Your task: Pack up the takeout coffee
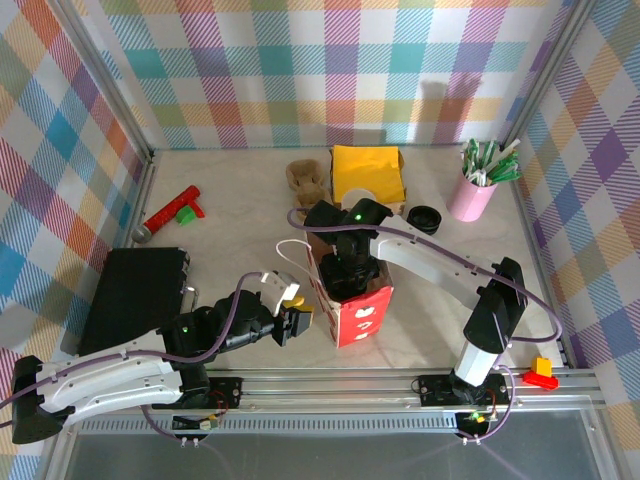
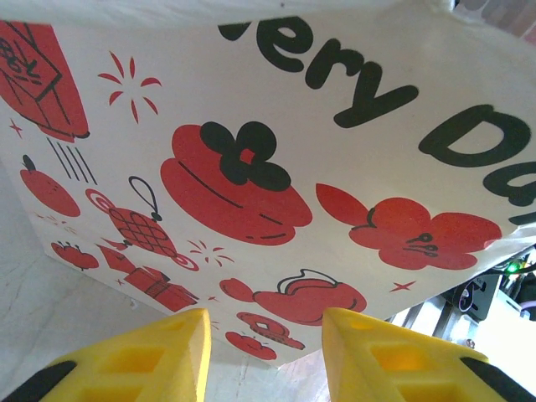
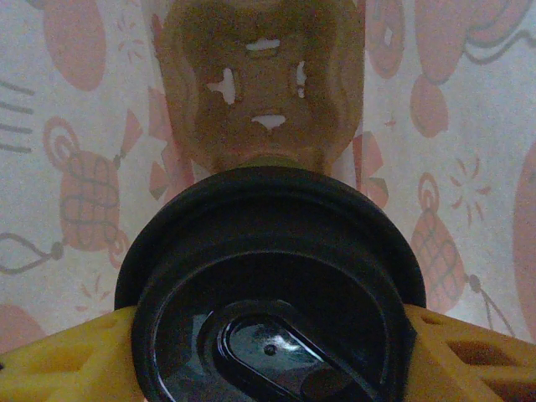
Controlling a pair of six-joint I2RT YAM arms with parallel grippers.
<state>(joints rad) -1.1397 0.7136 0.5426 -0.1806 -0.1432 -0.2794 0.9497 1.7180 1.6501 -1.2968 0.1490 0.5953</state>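
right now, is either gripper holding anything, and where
The right gripper holds the coffee, fingers on either side of its lid, inside the bag. The left gripper is open beside the bag, holding nothing.

The counter [image 1: 240,200] is lit brightly and evenly from above. Inside the paper bag [image 3: 67,167] the light is dimmed and warmed; glare is caught on the lid of the takeout coffee [image 3: 268,293].
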